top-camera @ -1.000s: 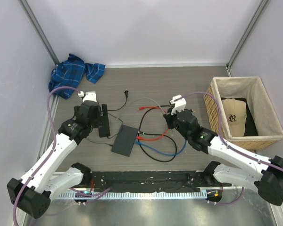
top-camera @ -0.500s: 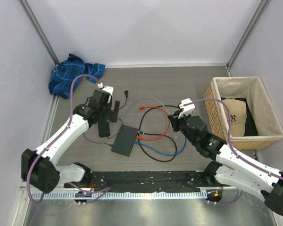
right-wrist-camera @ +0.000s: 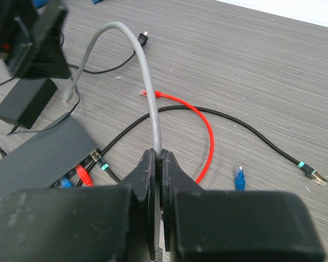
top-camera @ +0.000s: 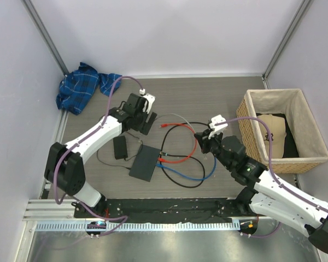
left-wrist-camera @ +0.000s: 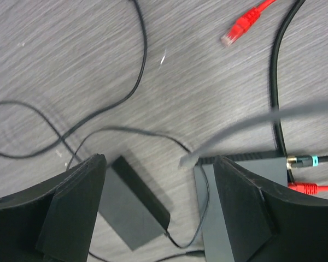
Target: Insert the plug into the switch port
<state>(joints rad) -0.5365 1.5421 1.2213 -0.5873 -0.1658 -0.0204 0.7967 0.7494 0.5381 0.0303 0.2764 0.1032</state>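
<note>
From above, my left gripper (top-camera: 144,120) hangs over the desk (top-camera: 208,93) just beyond the black adapter brick (top-camera: 120,147), jaws spread. My right gripper (top-camera: 204,141) is on the other side of the switch (top-camera: 144,162), pinching a grey cable (top-camera: 177,115) that arcs across toward the left one. The switch lies flat between my two arms, with a red cable (top-camera: 180,126), a blue cable (top-camera: 180,176) and a black one leaving its right edge (a wicker basket (top-camera: 246,117) stands well off to the right). Through my left wrist camera, the two fingers (left-wrist-camera: 71,213) stand wide apart with nothing clamped. The plug (left-wrist-camera: 187,160), a clear-tipped end of the grey cable, shows blurred between them, clear of the adapter brick and beside the corner of the switch; I cannot tell how high it floats. A loose red connector (left-wrist-camera: 243,24) lies on the desk further on. Through my right wrist camera, my fingers (right-wrist-camera: 147,180) are pressed together on the grey cable, which rises from them and curves over to the plug dangling just under my left gripper. The switch port (right-wrist-camera: 89,165) is on the long edge facing me, beside the sockets already filled in blue, red and black, and the plug hangs apart from it, over bare desk by the switch's corner.
</note>
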